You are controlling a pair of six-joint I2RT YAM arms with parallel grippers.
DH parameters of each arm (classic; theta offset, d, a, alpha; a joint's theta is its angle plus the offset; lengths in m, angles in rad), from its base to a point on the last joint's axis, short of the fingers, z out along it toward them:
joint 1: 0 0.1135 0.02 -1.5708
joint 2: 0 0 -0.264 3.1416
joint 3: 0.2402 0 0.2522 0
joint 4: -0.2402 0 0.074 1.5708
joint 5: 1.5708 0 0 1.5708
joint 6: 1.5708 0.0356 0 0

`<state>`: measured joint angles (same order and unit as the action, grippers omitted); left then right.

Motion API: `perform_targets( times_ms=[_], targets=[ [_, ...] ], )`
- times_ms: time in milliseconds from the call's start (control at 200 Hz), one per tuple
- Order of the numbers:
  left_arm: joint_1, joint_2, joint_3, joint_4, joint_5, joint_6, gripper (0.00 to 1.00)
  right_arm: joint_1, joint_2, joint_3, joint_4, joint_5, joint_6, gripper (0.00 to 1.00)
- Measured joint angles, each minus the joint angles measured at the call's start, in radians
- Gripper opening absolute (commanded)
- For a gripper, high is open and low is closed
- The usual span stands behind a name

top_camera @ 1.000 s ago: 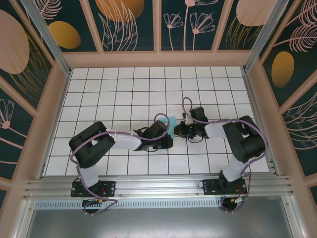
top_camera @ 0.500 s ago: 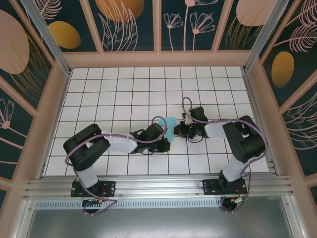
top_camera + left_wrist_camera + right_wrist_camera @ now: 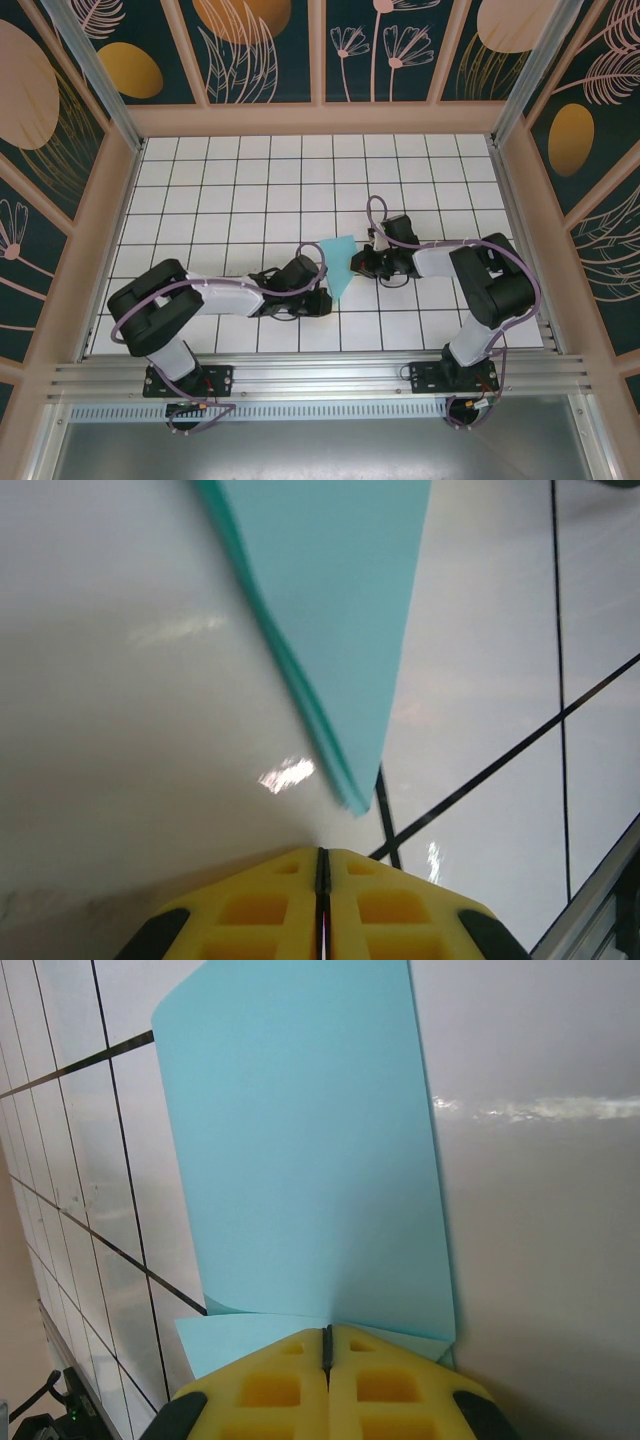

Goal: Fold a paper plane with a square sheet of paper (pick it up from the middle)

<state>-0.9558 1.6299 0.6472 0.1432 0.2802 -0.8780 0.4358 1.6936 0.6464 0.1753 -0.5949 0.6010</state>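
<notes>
Fig.: thin light-turquoise paper sheet (image 3: 338,262), folded to a tapering dart-like form, lies betw. the two arms, approx. mid-table on the white grid-tiled table (image 3: 250,180). We see its long axis running far-to-near, w/ the broad end far and the point near. The right gripper (image 3: 358,262) is closed on the paper's right edge, fingers pinched tight on it in the right wrist view (image 3: 327,1342). The left gripper (image 3: 326,298) is closed, holding nothing. In the left wrist view the paper's point (image 3: 352,798) sits just ahead of its fingers (image 3: 322,868), not touching. We judge the left arm is nearer the tip. Whether the tip touches the table, we cannot tell.
</notes>
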Motion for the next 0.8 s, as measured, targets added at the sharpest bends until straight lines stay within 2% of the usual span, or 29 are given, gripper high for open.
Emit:
perform_targets(
  times_ms=[160,325,535,666,801],
  targets=[
    [0.0,-0.071,0.019,-0.05,-0.016,-0.003,0.14,0.0,-0.001,0.0,0.0,-0.002,0.007,0.03],
    [0.002,-0.065,0.152,-0.058,-0.079,0.002,0.13,0.0,-0.036,0.0,-0.015,0.003,0.014,0.07],
    [0.03,0.052,0.28,-0.046,-0.161,0.009,0.11,-0.013,-0.154,0.006,-0.047,0.027,0.013,0.08],
    [0.04,0.15,0.301,-0.068,-0.192,0.013,0.1,-0.029,-0.161,0.006,-0.058,0.034,0.013,0.07],
    [0.04,0.187,0.301,-0.111,-0.214,0.014,0.1,-0.031,-0.152,0.006,-0.06,0.027,0.013,0.07]
  ],
)
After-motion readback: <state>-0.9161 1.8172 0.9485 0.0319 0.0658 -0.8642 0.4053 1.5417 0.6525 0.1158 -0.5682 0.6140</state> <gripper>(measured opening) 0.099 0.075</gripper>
